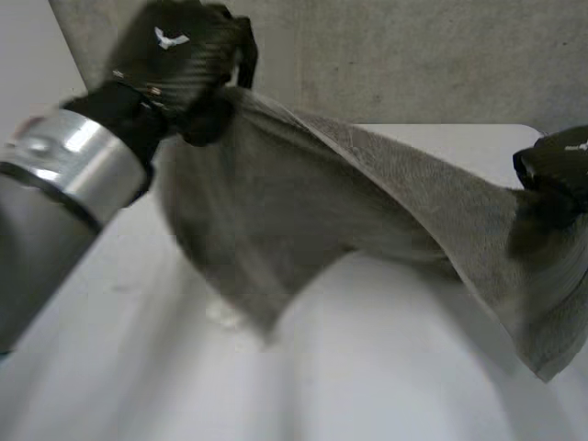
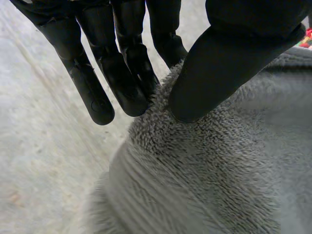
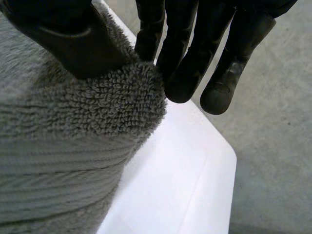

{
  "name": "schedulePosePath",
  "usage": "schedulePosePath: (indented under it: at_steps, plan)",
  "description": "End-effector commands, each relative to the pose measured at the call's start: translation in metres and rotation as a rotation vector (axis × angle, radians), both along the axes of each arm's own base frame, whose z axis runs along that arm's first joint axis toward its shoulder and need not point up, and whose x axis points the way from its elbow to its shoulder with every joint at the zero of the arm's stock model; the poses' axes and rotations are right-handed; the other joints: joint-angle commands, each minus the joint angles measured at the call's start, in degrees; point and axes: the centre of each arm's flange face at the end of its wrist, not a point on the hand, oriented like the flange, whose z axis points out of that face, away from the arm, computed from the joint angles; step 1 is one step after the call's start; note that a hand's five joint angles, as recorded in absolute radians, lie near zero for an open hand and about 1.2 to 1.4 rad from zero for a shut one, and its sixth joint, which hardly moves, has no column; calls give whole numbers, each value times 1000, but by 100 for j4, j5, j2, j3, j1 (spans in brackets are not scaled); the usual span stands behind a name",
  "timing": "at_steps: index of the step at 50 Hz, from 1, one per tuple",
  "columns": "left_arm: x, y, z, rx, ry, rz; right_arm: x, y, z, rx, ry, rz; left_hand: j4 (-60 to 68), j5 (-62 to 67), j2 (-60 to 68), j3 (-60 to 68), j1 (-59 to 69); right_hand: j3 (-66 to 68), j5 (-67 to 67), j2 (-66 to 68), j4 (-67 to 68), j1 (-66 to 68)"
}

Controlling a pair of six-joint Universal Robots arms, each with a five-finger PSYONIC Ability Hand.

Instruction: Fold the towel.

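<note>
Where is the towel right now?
In the head view the towel is held up over the table, stretched between the left hand at the view's left and the right hand at its right, each pinching it.

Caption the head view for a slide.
The left robot hand and right robot hand hold a grey towel stretched between them over the white table.

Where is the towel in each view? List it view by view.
Head view: towel held up over the table, stretched between left hand and right hand.
Left wrist view: towel pinched between the left hand's thumb and fingers.
Right wrist view: towel pinched likewise by the right hand.
Shared landmark: the table, in the head and right wrist views.
</note>
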Motion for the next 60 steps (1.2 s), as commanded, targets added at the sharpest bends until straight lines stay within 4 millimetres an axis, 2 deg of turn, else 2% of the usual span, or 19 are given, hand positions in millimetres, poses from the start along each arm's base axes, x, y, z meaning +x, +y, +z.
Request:
schedulePosePath:
  at_steps: [1,5,11,13,17,19,21,22,24,25,26,27,29,33,38,40,46,52,60]
  plan:
    - [13,17,-1,76,-75,11,7,11,9,60,21,43,1032,1115,1030,1037,1229,370,469,606,327,624]
    - [12,10,-31,133,-203,28,24,10,-21,177,103,121,1032,1115,1030,1037,1229,370,469,606,327,624]
    - [5,-11,-71,190,-332,49,53,6,-45,222,155,201,1032,1115,1030,1037,1229,370,469,606,327,624]
    - [1,-33,-93,230,-379,63,64,-11,-58,232,173,188,1032,1115,1030,1037,1229,370,469,606,327,624]
    - [-6,-61,-95,214,-366,86,75,-41,-59,161,142,156,1032,1115,1030,1037,1229,370,469,606,327,624]
    - [-12,-76,-87,180,-339,104,81,-58,-54,94,103,140,1032,1115,1030,1037,1229,370,469,606,327,624]
    - [-21,-102,-50,62,-251,158,93,-88,-26,-78,-6,116,1032,1115,1030,1037,1229,370,469,606,327,624]
    - [-21,-102,-50,61,-250,158,93,-88,-26,-79,-6,116,1032,1115,1030,1037,1229,370,469,606,327,624]
    - [-22,-115,2,-72,-105,221,98,-104,18,-264,-155,90,1032,1115,1030,1037,1229,370,469,606,327,624]
    - [-22,-115,2,-73,-104,221,98,-104,18,-265,-156,90,1032,1115,1030,1037,1229,370,469,606,327,624]
    - [-20,-117,27,-125,-17,245,98,-106,39,-337,-232,81,1032,1115,1030,1037,1229,370,469,606,327,624]
    - [-20,-117,27,-125,-17,245,98,-106,39,-338,-233,81,1032,1115,1030,1037,1229,370,469,606,327,624]
    - [-12,-114,63,-185,131,272,94,-100,72,-423,-349,81,1032,1115,1030,1037,1229,370,469,606,327,624]
    - [-7,-106,74,-179,185,266,91,-90,81,-418,-367,83,1032,1115,1030,1037,1229,370,469,606,327,624]
    - [-6,-100,35,-56,111,257,82,-73,45,-197,-216,69,1032,1115,1030,1037,1229,370,469,606,327,624]
    - [-1,-87,5,23,45,252,78,-65,35,-121,-164,68,1032,1115,1030,1037,1229,370,469,606,327,624]
    - [8,-61,-36,102,-28,196,71,-43,8,100,-47,91,1032,1115,1030,1037,1229,370,469,606,327,624]
    - [12,-57,-60,117,-46,185,68,-52,-1,127,-55,110,1032,1115,1030,1037,1229,370,469,606,327,624]
    - [12,-64,-105,182,-87,194,85,-86,-67,216,-44,133,1032,1115,1030,1037,1229,370,469,606,327,624]
